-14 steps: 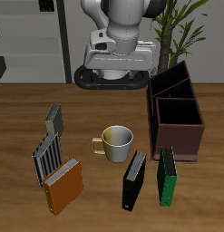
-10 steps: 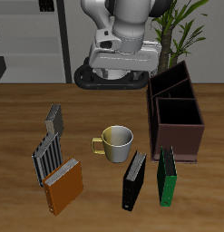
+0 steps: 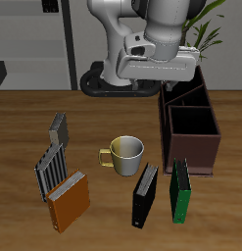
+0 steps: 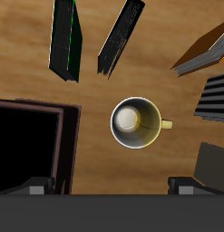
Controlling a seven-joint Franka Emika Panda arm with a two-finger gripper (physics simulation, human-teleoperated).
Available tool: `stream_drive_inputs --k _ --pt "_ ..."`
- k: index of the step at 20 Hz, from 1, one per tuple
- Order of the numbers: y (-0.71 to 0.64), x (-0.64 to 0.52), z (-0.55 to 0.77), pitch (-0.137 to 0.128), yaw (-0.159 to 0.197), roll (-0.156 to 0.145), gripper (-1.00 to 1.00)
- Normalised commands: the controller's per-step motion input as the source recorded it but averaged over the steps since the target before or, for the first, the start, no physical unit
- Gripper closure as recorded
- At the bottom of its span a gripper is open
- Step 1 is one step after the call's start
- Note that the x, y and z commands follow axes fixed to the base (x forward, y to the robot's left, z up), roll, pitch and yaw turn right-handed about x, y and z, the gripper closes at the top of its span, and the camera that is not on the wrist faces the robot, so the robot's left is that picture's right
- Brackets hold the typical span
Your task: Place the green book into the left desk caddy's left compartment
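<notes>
Gripper [image 3: 160, 80]: raised well above the table at the back, carried on the white arm [image 3: 152, 29], hanging over the rear end of the left desk caddy [image 3: 190, 123]; in the exterior view its fingers are hidden beneath the white housing, and in the wrist view only two grey finger parts [image 4: 36, 186] show at the frame's edge, standing well apart with nothing between them, so the claw reads as spread and empty. Left desk caddy [image 4: 32, 145]: dark brown open box seen whole only in the exterior view, with partition walls dividing narrower slots at its far end from a large square section nearer the front; the wrist view shows just one dark corner of it. Green book [image 3: 179, 190]: standing upright on the table near the front edge, at about 6 o'clock from the caddy and clear of it, untouched; the wrist view shows its bright green edge [image 4: 66, 36] more plainly. Black book [image 3: 145, 194]: just beside the green book, angled slightly; also seen from above [image 4: 121, 36]. Mug [image 3: 124, 154]: pale yellow, at the table's centre, handle pointing away from the caddy; only the wrist view looks straight down into its interior [image 4: 136, 121]. Orange book [image 3: 68, 201]: near the front edge at about 9 o'clock from the black book. Black-and-grey striped book [image 3: 54, 159]: behind the orange book, seen whole only in the exterior view.
</notes>
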Motion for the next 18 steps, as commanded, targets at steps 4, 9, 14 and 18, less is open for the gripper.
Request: stream_drive_inputs --k 4,9,14,18 --pt "0.50 0.41 0.16 -0.043 -0.004 0.038 -1.00" --pt "0.33 0.45 0.16 -0.062 -0.009 0.029 -1.00" --pt "0.17 0.29 0.00 -0.044 -0.077 -0.014 -1.00" --pt "0.17 0.20 -0.19 -0.021 0.005 0.011 -1.00"
